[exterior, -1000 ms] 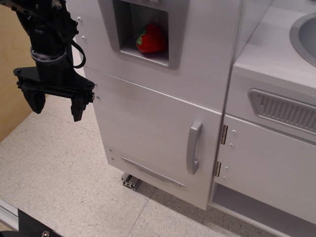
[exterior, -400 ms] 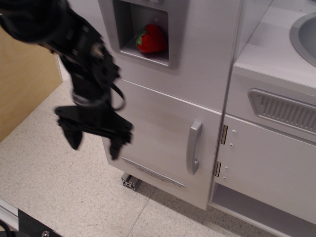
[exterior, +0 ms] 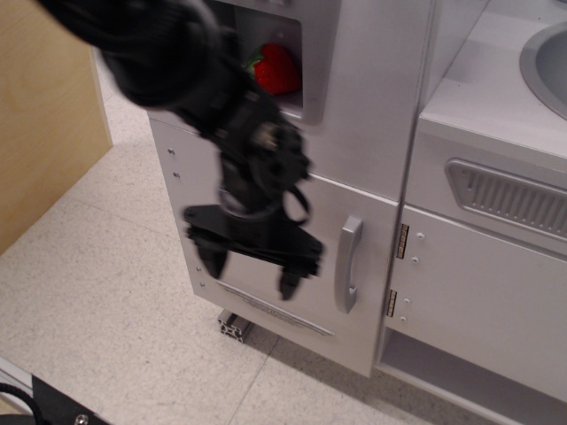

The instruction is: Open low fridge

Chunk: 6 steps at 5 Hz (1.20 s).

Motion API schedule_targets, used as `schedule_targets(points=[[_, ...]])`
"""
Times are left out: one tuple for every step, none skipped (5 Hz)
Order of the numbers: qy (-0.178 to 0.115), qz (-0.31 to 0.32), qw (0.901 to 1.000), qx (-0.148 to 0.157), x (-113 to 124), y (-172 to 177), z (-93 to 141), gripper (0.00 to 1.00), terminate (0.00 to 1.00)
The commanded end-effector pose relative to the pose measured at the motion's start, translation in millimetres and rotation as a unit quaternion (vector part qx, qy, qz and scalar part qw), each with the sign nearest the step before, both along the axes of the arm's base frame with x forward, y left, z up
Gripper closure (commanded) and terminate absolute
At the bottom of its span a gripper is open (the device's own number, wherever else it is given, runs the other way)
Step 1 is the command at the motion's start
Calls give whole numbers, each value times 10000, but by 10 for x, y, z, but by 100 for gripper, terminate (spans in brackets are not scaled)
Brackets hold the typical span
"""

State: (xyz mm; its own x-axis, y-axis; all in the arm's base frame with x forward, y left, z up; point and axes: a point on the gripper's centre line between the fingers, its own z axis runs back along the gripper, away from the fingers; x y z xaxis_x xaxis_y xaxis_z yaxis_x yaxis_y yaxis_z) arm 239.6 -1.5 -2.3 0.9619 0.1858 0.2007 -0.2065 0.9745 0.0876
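The low fridge (exterior: 292, 257) occupies the centre of the frame, its flat white door closed and flush with the cabinet body. A curved grey vertical handle (exterior: 347, 264) sits near the door's right edge, and a narrow slotted vent strip (exterior: 276, 310) runs along its lower part.

The black robot arm (exterior: 177, 62) enters from the upper left and descends across the door face. The end effector (exterior: 251, 272) hangs in front of the door at centre frame, fingers pointing downward, spread apart and grasping nothing. Its right fingertip lies just left of the handle, not touching it. The arm is motion-blurred.

Above, a grey recessed niche (exterior: 310, 53) holds a red strawberry (exterior: 276, 69), partly hidden by the arm. At right, a smaller cabinet door (exterior: 478, 292) with silver hinges (exterior: 396, 270) is closed. A speckled floor (exterior: 97, 301) fills the lower left, and a wooden panel (exterior: 44, 124) stands at the left edge.
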Motion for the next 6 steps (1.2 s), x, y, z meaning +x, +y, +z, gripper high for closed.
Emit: schedule_targets(points=[[-248,-367,9990,-23,436,-370,-186,0,0],[-406,-471,9981,33,607,-449,-275,0,0],[-510,-510,9974,53,676,-444,-332,0,0],[-612,-616,9961,170,719,-430,-386,0,0],[-695,-650,9954,92,720,-413,-354,100,0],[-759,-712,9946,61,723,-415,-339,100,0]])
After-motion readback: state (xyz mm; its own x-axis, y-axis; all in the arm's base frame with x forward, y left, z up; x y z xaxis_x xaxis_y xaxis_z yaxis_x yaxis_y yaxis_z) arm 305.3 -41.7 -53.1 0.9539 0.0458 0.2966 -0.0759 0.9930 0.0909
